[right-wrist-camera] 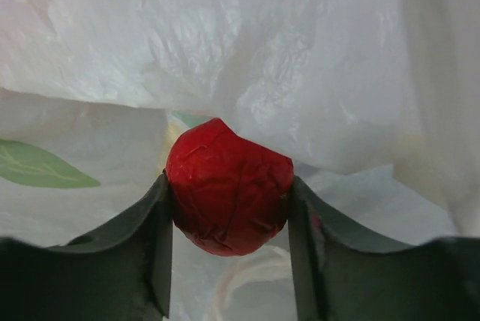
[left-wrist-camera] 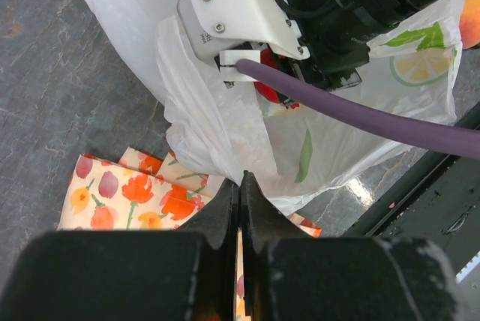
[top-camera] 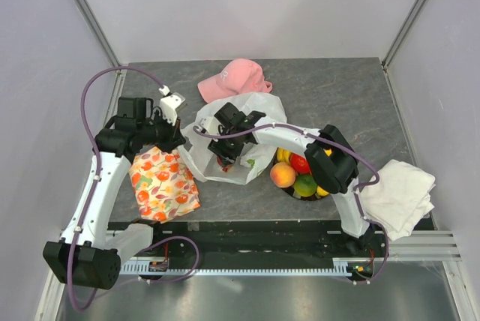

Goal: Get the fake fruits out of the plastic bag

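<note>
The white plastic bag [top-camera: 225, 137] lies at the table's middle with its mouth open. My right gripper [top-camera: 229, 147] reaches inside it and is shut on a red round fruit [right-wrist-camera: 229, 197], which fills the gap between the fingers [right-wrist-camera: 154, 246]. The same fruit shows in the left wrist view [left-wrist-camera: 266, 90] under the right gripper [left-wrist-camera: 300, 36]. My left gripper [left-wrist-camera: 241, 180] is shut on the bag's left edge [left-wrist-camera: 217, 133], beside the bag in the top view [top-camera: 178, 135]. A peach [top-camera: 283, 175], a red fruit [top-camera: 300, 162], a lime [top-camera: 304, 185] and bananas [top-camera: 281, 154] lie right of the bag.
The removed fruits sit in a dark bowl [top-camera: 296, 194]. An orange-flowered cloth [top-camera: 161, 184] lies under the left gripper. A pink cap [top-camera: 236, 77] lies behind the bag. A folded white cloth [top-camera: 397, 193] lies at the table's right edge.
</note>
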Robot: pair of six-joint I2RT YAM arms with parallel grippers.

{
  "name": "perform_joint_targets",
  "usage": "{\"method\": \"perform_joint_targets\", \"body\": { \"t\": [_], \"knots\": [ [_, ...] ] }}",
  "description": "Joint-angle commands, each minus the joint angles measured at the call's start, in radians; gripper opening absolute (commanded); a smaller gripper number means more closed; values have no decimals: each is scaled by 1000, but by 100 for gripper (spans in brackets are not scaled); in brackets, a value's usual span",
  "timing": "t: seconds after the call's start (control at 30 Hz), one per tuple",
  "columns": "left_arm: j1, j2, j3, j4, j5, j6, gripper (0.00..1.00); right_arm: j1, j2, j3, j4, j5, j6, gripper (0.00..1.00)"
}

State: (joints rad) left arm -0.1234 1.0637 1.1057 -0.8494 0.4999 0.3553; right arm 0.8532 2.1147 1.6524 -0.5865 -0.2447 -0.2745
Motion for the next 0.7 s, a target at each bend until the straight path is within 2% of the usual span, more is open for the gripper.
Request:
{"method": "perform_joint_targets", "body": {
  "t": [0.0, 0.1, 0.13, 0.27, 0.43, 0.57, 0.67],
  "knots": [
    [10, -22, -6, 35, 2, -27, 1, -11, -84, 69, -44, 48, -35, 39],
    [10, -7, -12, 38, 5, -26, 1, -40, -214, 60, -93, -30, -72, 38],
    [10, -2, -13, 41, 11, -26, 2, -55, -257, 46, -87, -97, -72, 38],
    [10, 25, -7, 52, 15, -29, 2, -173, -484, -34, -85, -212, -54, 39],
    [10, 47, 43, 46, 8, -36, 2, -308, -692, -147, -237, -156, -133, 39],
    [10, 82, 94, 36, 17, -39, 1, -494, -834, -337, -361, -113, -253, 37],
    [10, 117, 121, 33, 35, -50, 2, -568, -930, -468, -417, -97, -336, 37]
  ]
}}
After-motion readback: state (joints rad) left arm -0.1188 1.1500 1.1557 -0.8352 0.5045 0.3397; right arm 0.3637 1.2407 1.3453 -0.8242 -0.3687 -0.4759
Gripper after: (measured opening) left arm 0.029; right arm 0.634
